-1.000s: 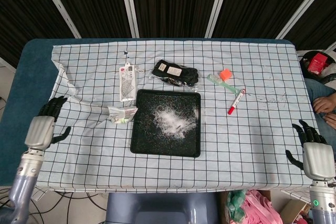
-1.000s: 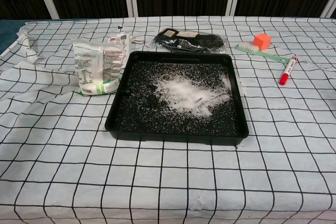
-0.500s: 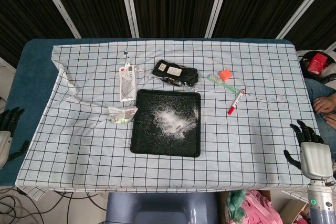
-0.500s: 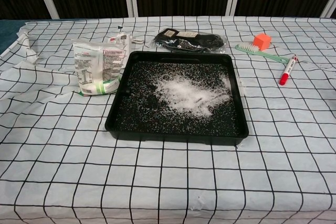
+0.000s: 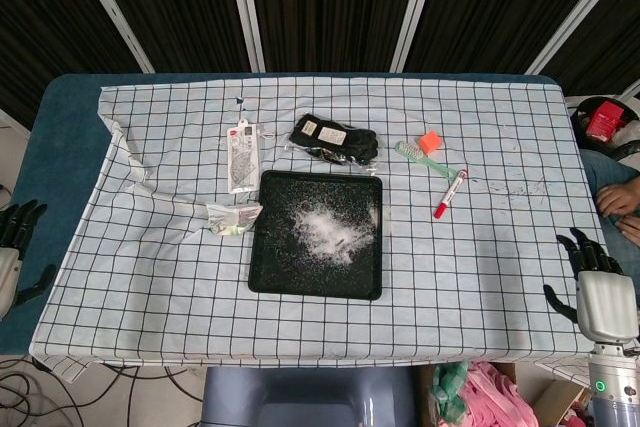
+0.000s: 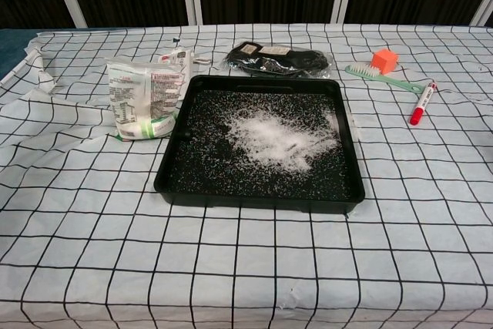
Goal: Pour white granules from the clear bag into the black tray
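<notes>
A checked cloth point(image 5: 480, 277) covers the bench before dark slatted panels point(image 5: 320, 2). The black tray point(image 6: 179, 182) holds white granules point(image 6: 273, 140); the clear bag point(image 6: 139, 102) stands at its 9 o'clock. The left robot hand point(image 5: 12, 252) and right robot hand point(image 5: 598, 287) hang empty, fingers spread.

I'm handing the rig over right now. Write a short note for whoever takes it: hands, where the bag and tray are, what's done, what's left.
Left hand: off the table's left edge, fingers apart, holding nothing.
Right hand: at the table's right edge, fingers apart, holding nothing.
Clear bag: standing upright on the checked cloth, just left of the black tray, released.
Black tray: at the table's middle, with a heap of white granules in it and scattered grains around the heap.
Done: granules are in the tray, the bag is set down.
Left: nothing obvious; whether the bag still holds granules cannot be told from here.
</notes>
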Tool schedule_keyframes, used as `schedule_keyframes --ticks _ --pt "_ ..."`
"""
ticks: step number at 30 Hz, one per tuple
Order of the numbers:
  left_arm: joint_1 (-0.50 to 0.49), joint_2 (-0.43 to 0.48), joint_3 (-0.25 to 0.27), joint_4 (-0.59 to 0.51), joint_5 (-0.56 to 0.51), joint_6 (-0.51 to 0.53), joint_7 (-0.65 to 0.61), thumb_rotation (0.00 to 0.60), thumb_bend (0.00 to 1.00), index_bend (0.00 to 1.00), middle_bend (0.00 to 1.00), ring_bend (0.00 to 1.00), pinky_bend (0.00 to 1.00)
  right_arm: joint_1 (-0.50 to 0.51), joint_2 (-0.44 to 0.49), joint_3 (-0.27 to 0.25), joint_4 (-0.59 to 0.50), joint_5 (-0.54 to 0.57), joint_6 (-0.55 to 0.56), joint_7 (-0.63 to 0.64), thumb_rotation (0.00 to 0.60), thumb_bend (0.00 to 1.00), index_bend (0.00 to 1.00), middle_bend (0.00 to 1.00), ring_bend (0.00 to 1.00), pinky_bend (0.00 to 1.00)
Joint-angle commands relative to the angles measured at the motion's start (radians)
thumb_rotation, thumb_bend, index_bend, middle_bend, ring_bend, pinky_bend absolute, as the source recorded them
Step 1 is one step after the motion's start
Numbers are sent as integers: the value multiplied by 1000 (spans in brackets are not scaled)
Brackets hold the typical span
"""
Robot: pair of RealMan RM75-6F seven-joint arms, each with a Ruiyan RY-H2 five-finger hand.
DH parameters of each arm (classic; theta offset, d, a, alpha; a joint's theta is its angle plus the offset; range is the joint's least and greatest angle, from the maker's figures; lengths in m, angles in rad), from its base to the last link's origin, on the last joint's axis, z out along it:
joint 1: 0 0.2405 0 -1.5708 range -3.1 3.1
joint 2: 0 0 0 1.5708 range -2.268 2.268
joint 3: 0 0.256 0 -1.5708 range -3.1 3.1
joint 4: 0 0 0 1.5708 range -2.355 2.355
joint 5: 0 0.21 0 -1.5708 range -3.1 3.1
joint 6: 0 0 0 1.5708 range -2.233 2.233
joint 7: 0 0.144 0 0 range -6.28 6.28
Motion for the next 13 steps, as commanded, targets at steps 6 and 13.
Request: schedule_keyframes --ticks 6,13 --pt "-6 -7 -3 -4 16 -20 22 600 355 70 58 0 75 0 3 0 -3 -5 4 2 600 196 188 109 168 330" --pt "-3 -11 -7 -13 14 -27 38 600 355 71 58 0 75 -2 6 2 -9 0 4 7 600 196 187 109 168 330"
